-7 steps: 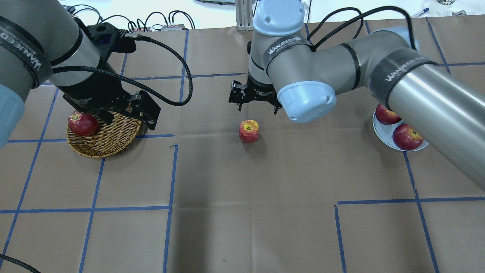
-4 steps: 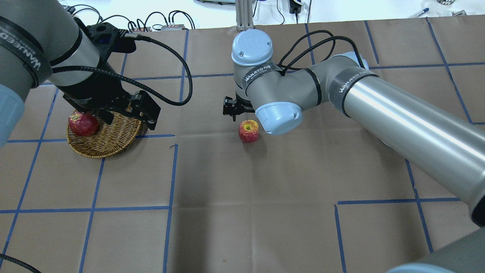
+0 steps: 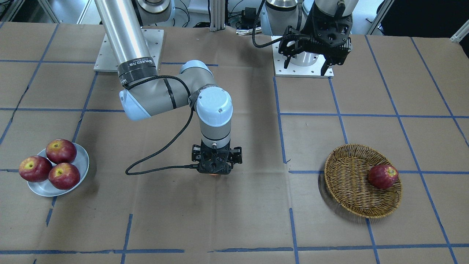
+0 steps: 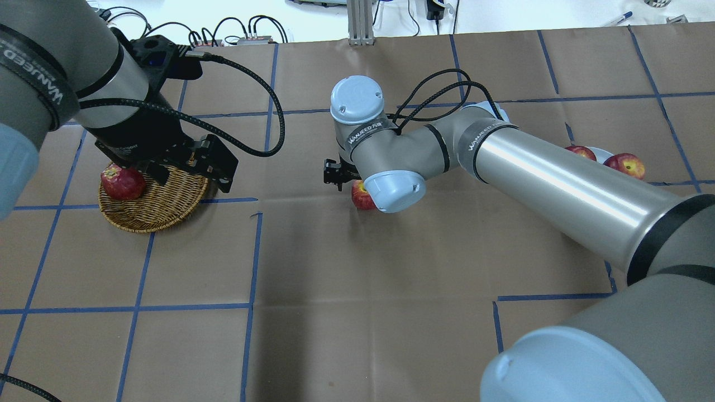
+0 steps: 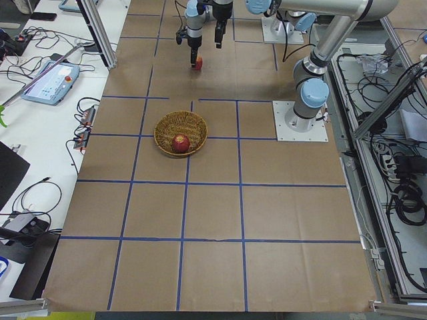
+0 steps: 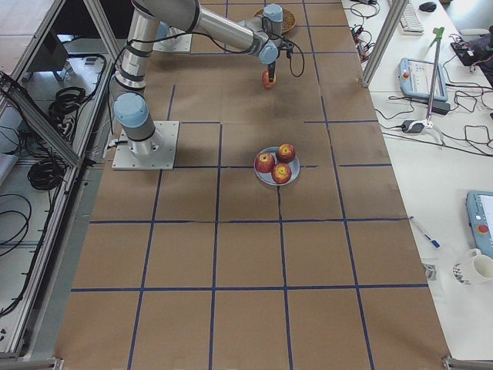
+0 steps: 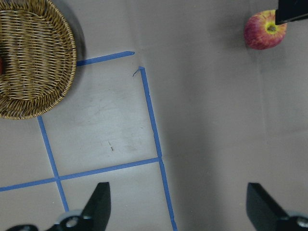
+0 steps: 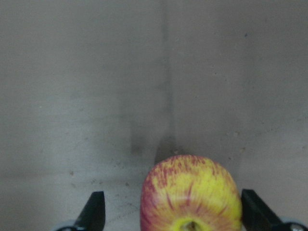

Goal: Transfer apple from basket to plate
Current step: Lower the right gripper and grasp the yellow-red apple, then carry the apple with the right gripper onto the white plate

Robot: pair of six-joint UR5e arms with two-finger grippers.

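Right now the right gripper [image 3: 216, 167] is low over the apple [image 8: 190, 192], its fingers [image 8: 96, 214] spread wide with the fruit sitting on the worktop [image 3: 234, 220] between them. The apple is in neither basket nor plate. Farther out on one side of that gripper lies the plate [image 3: 83, 161] carrying three red apples [image 3: 60, 151]; well off on the other side is the basket [image 3: 348, 165] with one dark apple [image 3: 383, 176]. Higher up on that same side the left gripper [image 7: 178, 207] hangs raised, fingers apart, holding nothing.
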